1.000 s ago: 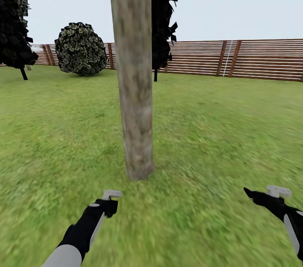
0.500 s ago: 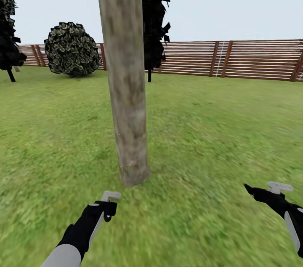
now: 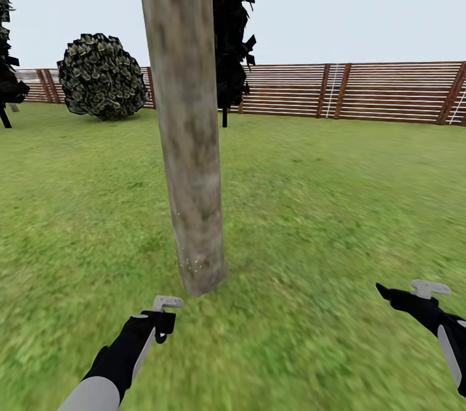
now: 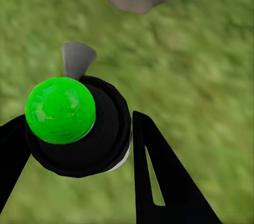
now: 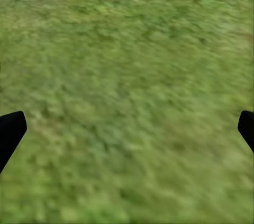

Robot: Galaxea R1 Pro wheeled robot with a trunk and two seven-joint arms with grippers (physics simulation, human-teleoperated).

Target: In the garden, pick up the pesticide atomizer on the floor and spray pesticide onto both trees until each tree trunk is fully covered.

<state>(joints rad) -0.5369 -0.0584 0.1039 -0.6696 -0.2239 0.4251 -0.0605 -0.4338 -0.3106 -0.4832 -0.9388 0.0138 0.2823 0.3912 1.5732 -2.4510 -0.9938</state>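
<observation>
One thick beige-grey mottled tree trunk (image 3: 188, 120) rose from the blurry green grass floor (image 3: 323, 204) directly ahead of the robot, its base just beyond the left gripper (image 3: 162, 314). That gripper was clamped around the small black pesticide atomizer (image 4: 84, 128), whose light grey trigger head (image 3: 167, 301) pointed toward the foot of the trunk; the left wrist camera showed a bright green ball (image 4: 60, 110) on top of the bottle. The right gripper (image 5: 127, 128) hung over bare grass well apart from the trunk, its black fingertips (image 5: 10, 128) spread wide and holding nothing. Behind stood a round leafy bush (image 3: 102, 76), a near-black thin-trunked tree (image 3: 230, 29) and a brown slatted wooden fence (image 3: 362, 90).
</observation>
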